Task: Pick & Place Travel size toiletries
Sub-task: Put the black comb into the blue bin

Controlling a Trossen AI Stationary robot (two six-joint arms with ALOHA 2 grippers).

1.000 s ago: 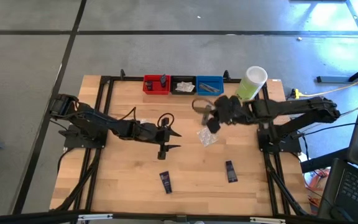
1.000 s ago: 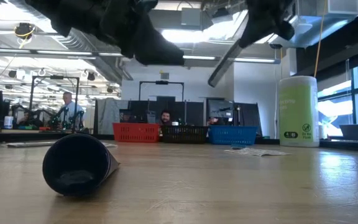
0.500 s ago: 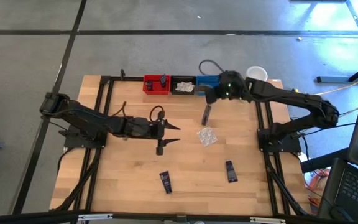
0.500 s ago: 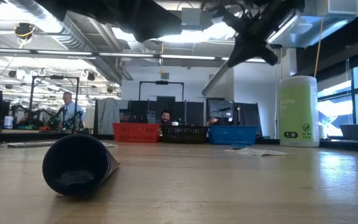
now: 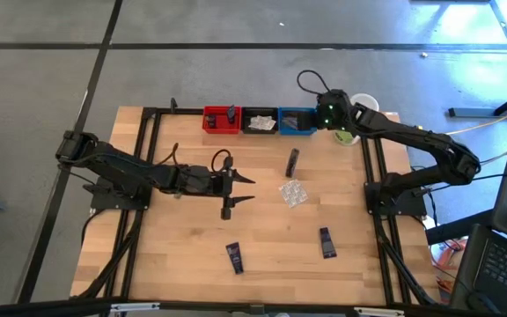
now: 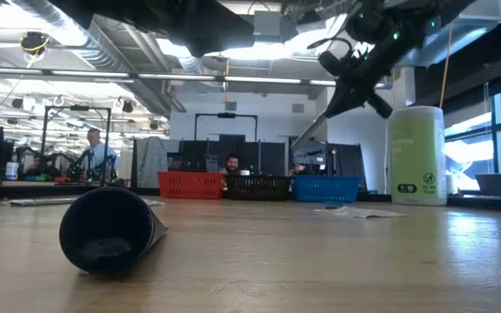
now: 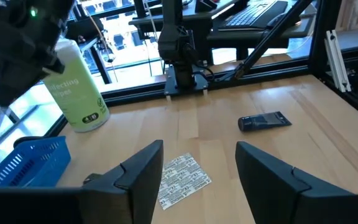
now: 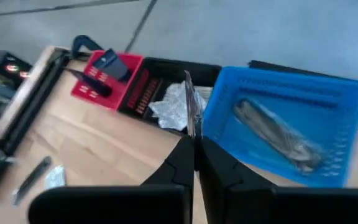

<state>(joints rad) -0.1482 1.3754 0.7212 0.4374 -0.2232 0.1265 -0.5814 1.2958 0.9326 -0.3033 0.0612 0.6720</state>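
My right gripper [image 8: 196, 140] hangs above the blue bin [image 5: 297, 121] at the table's far edge, shut on a slim grey sachet [image 8: 191, 109]. Another grey sachet [image 8: 272, 134] lies in that bin. My left gripper [image 5: 243, 189] stands open over the table's middle, touching nothing. On the table lie a grey sachet [image 5: 291, 163], a clear packet [image 5: 293, 194] and two navy tubes [image 5: 234, 257] [image 5: 326, 242]. The red bin [image 5: 221, 120] holds navy tubes. The black bin [image 5: 259, 121] holds clear packets. My right gripper pinches the grey sachet by one end [image 8: 193, 135] between its two fingers. The sachet shows edge-on and sticks out past the fingertips. The fingers slant down from the table's right side. The sachet is lifted clear, above the bins.
A tall pale-green container [image 6: 416, 156] stands at the far right corner, right beside my right arm. A black frame [image 5: 148, 114] runs along the table's edges. People sit in the room beyond the table.
My right gripper has swung from over the table's middle toward the far edge, rolling as it went, and now hangs over the blue bin with the sachet still shut in it. My left gripper has risen slightly and stayed open.
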